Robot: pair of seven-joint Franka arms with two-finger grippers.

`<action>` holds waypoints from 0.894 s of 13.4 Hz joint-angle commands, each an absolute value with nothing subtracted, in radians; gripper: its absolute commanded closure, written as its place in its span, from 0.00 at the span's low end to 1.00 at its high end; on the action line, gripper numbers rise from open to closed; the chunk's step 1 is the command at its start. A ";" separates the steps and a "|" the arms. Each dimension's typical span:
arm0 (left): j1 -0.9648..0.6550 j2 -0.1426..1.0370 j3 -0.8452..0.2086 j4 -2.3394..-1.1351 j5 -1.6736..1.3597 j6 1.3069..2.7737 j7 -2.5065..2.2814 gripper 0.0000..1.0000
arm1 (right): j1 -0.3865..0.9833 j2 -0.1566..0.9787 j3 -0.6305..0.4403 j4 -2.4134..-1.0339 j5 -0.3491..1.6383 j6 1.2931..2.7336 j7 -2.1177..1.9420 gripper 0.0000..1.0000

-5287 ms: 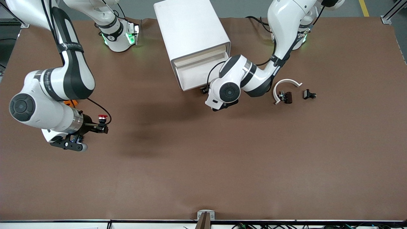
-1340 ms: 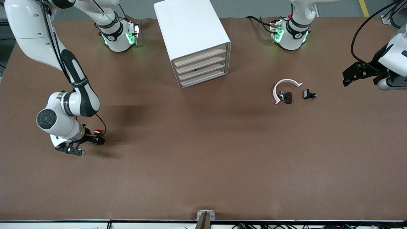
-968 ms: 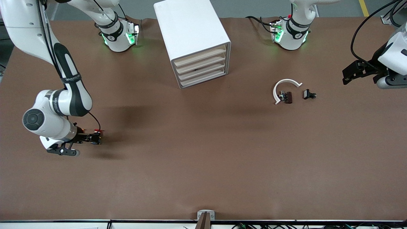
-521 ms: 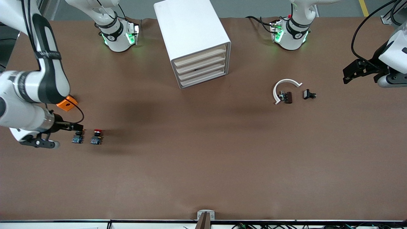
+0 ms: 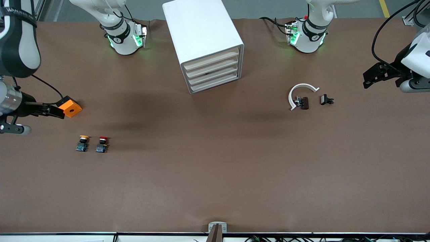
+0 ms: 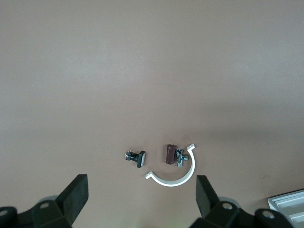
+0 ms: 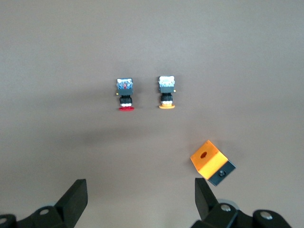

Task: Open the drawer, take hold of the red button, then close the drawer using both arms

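Observation:
The red-capped button stands on the table near the right arm's end, beside the orange-yellow-capped button. Both show in the right wrist view, the red button and the orange-yellow one. My right gripper is open and empty, up in the air next to the orange cube; its fingers are spread wide in its wrist view. The white cabinet has all four drawers pushed in. My left gripper is open and empty over the table's left-arm end, and shows in its wrist view.
A white C-shaped ring with a small brown part and a small black part lies between the cabinet and the left gripper. The ring shows in the left wrist view. The orange cube shows in the right wrist view.
The right gripper let go of the red button beside the orange-yellow one, then rose and drew back toward the orange cube. The drawer that stood open 5.3 s ago is shut. The left arm rose and moved far.

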State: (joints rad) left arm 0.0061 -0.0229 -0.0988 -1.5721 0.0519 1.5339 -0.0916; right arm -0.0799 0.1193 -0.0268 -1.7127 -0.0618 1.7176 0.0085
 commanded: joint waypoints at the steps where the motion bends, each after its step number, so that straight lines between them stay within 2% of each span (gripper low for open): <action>1: 0.011 -0.041 -0.097 -1.588 0.041 1.529 -0.063 0.00 | -0.104 0.051 -0.015 -1.732 -0.060 1.687 -0.046 0.00; 5: 0.011 -0.038 -0.100 -1.586 0.041 1.534 -0.063 0.00 | -0.104 0.020 -0.015 -1.721 -0.032 1.667 -0.087 0.00; 9: 0.011 -0.041 -0.095 -1.579 0.041 1.528 -0.063 0.00 | -0.100 0.031 -0.015 -1.635 -0.014 1.644 -0.089 0.00; 12: 0.011 -0.041 -0.094 -1.577 0.041 1.526 -0.063 0.00 | -0.098 0.037 -0.012 -1.586 -0.018 1.571 -0.089 0.00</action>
State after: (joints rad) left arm 0.0061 -0.0232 -0.0977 -1.5733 0.0519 1.5339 -0.0913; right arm -0.0899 0.0293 -0.0208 -1.6362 -0.0269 1.6260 -0.0737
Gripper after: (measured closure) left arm 0.000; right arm 0.000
